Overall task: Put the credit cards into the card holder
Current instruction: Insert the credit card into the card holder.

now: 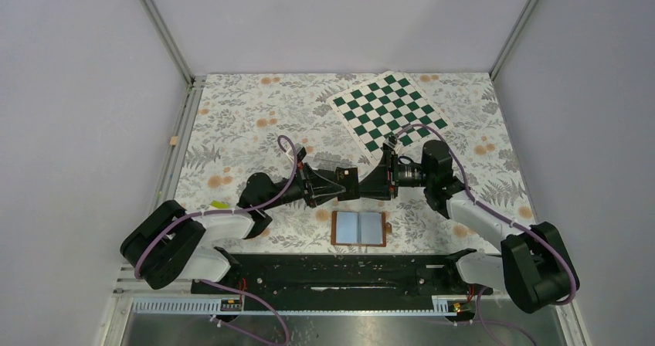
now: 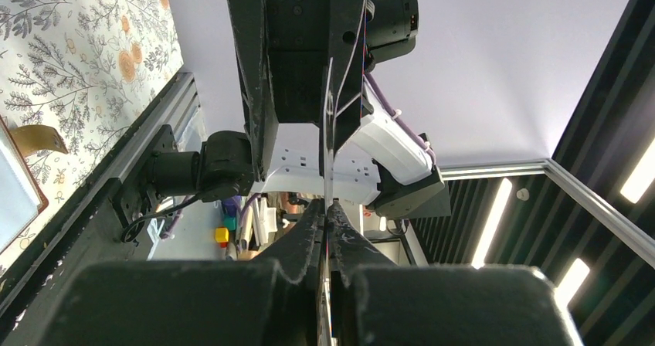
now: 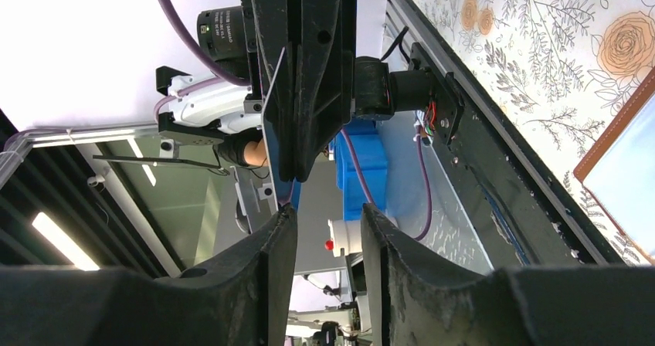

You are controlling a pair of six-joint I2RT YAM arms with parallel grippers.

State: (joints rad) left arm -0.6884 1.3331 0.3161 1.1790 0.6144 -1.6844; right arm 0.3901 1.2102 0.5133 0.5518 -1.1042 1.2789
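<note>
The card holder (image 1: 359,228) lies open and flat near the table's front, a brown border around pale blue sleeves. It also shows at the left edge of the left wrist view as the card holder (image 2: 14,191), and at the right of the right wrist view as the card holder (image 3: 626,168). Above it the two grippers meet tip to tip. My left gripper (image 1: 344,184) (image 2: 327,207) is shut on one credit card (image 2: 327,130) (image 1: 348,176), seen edge on. The card's far end reaches between the fingers of my right gripper (image 1: 364,182) (image 3: 328,218), whose jaws stand apart.
A green and white chessboard mat (image 1: 390,108) lies at the back right on the floral cloth (image 1: 247,122). A small tan block (image 1: 174,140) sits by the left rail. The black base rail (image 1: 332,273) runs along the near edge.
</note>
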